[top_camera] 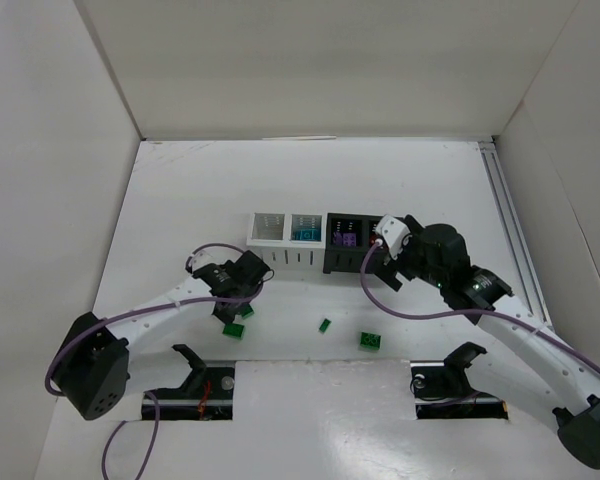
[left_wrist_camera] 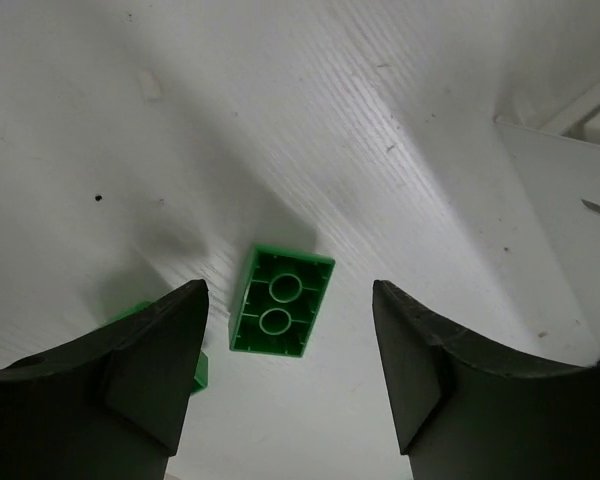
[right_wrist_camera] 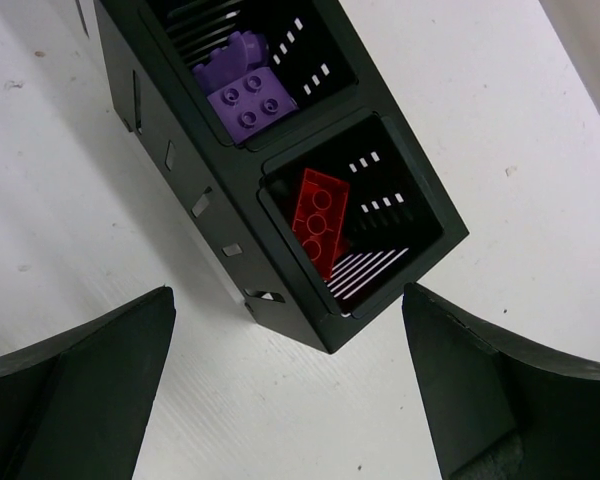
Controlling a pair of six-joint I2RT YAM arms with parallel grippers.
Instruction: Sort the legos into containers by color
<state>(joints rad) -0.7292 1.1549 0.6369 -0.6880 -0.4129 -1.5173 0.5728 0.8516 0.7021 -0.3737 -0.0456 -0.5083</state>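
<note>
**Both grippers gape wide and hold nothing: the left over a green brick, the right over the black container.**

On the white table (top_camera: 420, 190), a white two-bin container (top_camera: 278, 258) and a black two-bin container (top_camera: 342, 263) stand touching in a row. The right gripper (right_wrist_camera: 288, 295) hovers over the black one's end bin, and the left gripper (left_wrist_camera: 285, 300) straddles a green brick (left_wrist_camera: 280, 303) that lies underside up on the table, clear of both fingers. Purple bricks (right_wrist_camera: 245, 95) fill the inner black bin, a red plate (right_wrist_camera: 320, 220) leans in the end bin, and a teal piece (top_camera: 305, 233) sits in the adjoining white bin. A loose green block (top_camera: 370, 341) and a smaller green piece (top_camera: 324, 325) lie between the arms.
</note>
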